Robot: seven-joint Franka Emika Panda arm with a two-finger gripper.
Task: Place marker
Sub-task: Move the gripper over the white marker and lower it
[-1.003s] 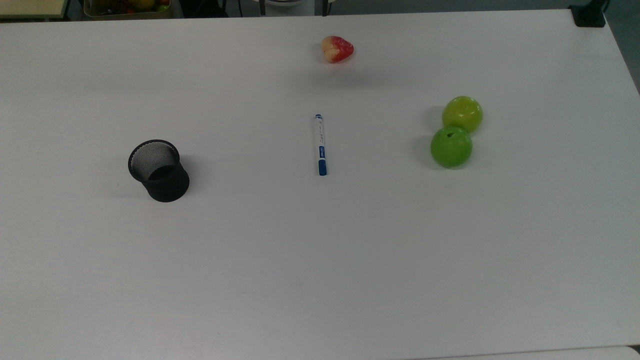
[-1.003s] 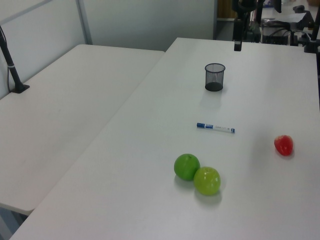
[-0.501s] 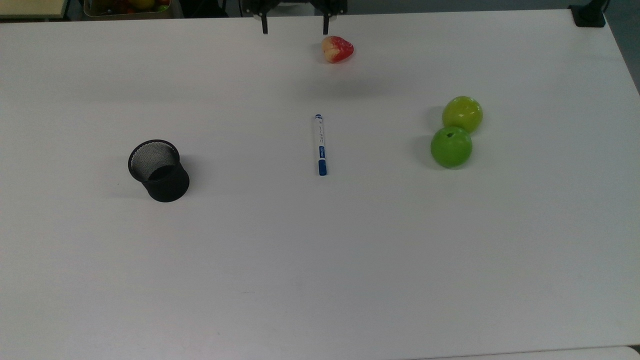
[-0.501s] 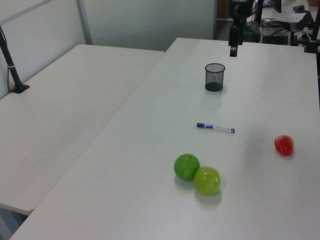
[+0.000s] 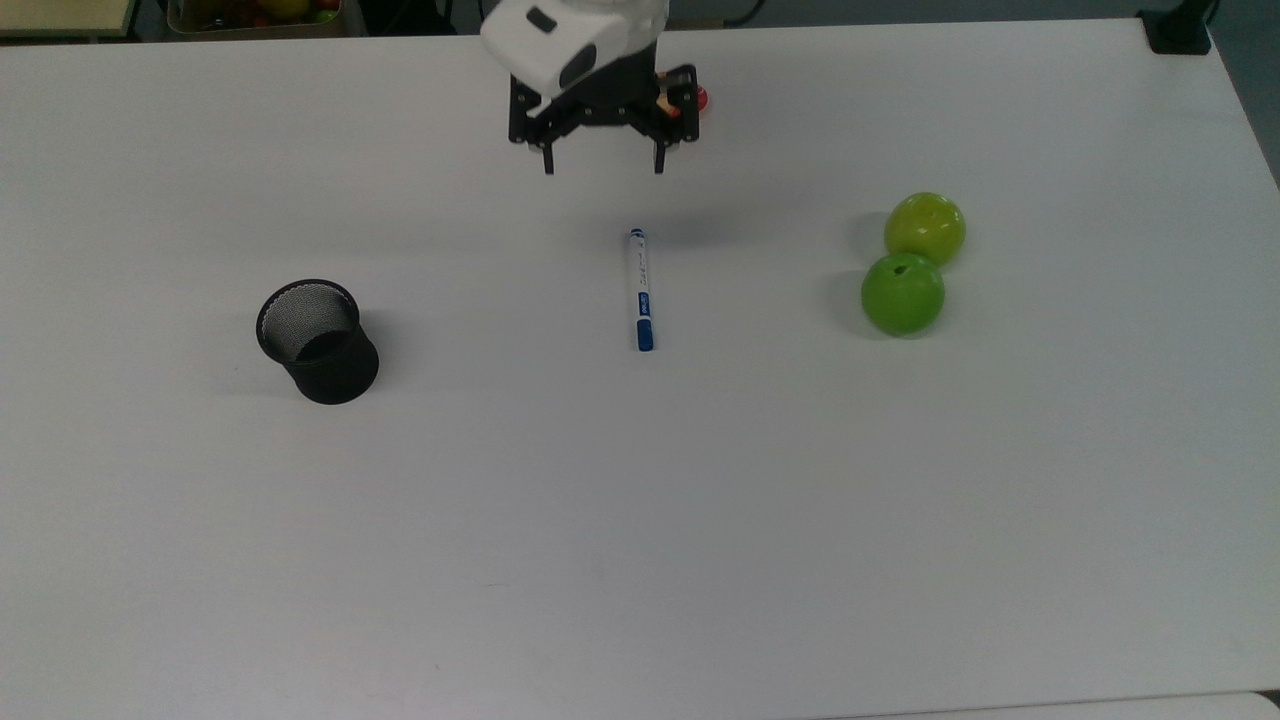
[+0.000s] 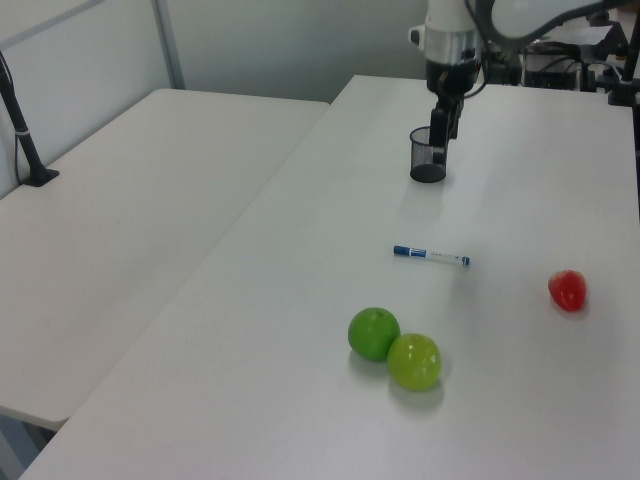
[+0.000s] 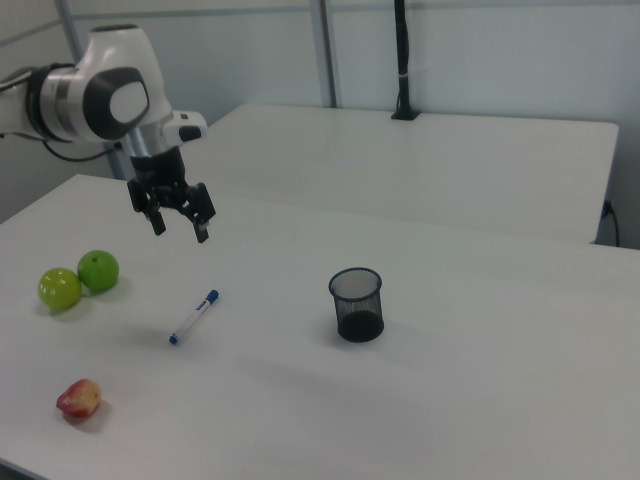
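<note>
I see the slim white-barrelled marker point(image 5: 640, 290), blue at cap and tail, lying flat on the smooth white table point(image 5: 700, 520), between the black mesh cup point(image 5: 318, 341) and two glossy green apples point(image 5: 912, 262). My gripper point(image 5: 602, 168) hangs above the table with fingers spread apart, holding nothing. The upright cup looks empty.

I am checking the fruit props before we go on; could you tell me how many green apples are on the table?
2. The darker green apple touches the yellower green apple, at the top view's right, apart from the marker.
</note>
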